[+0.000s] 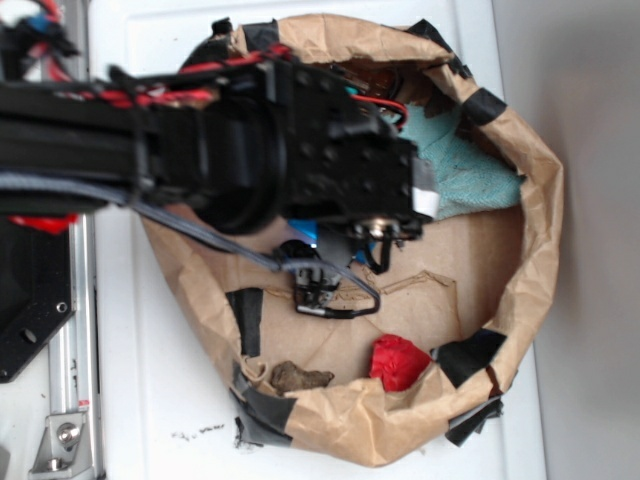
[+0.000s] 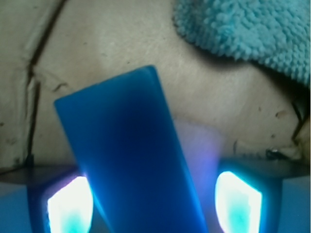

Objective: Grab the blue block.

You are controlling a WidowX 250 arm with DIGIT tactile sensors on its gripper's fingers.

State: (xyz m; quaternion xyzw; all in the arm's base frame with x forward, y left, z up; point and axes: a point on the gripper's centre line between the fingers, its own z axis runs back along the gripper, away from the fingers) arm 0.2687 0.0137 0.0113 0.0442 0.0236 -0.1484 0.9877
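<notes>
Exterior view: the black arm (image 1: pixel 200 140) reaches in from the left over a brown paper bag (image 1: pixel 520 260) that lies open on a white surface (image 1: pixel 170 400), its rim patched with black tape (image 1: pixel 470 355). The wrist end hangs over the middle of the bag floor. Under it only a sliver of the blue block (image 1: pixel 305 237) shows, and from here the gripper itself can be made out only in part. A teal terry cloth (image 1: pixel 465 165) lies against the upper right wall of the bag. A red lump (image 1: pixel 398 362) sits near the lower rim, and a small brown lump (image 1: pixel 298 377) lies left of it (too blurred to name). A black cable (image 1: pixel 330 290) loops across the bag floor below the wrist.

Wrist view: the blue block fills the centre, tilted with its top leaning left, standing between the two fingers of the gripper (image 2: pixel 154 204). The fingers (image 2: pixel 238 201) glow pale cyan at the lower left and lower right. The jaws stand apart, with a gap visible on each side of the block, so neither pad seems to press it. The teal cloth occupies the upper right corner, apart from the block, on the creased brown paper.
</notes>
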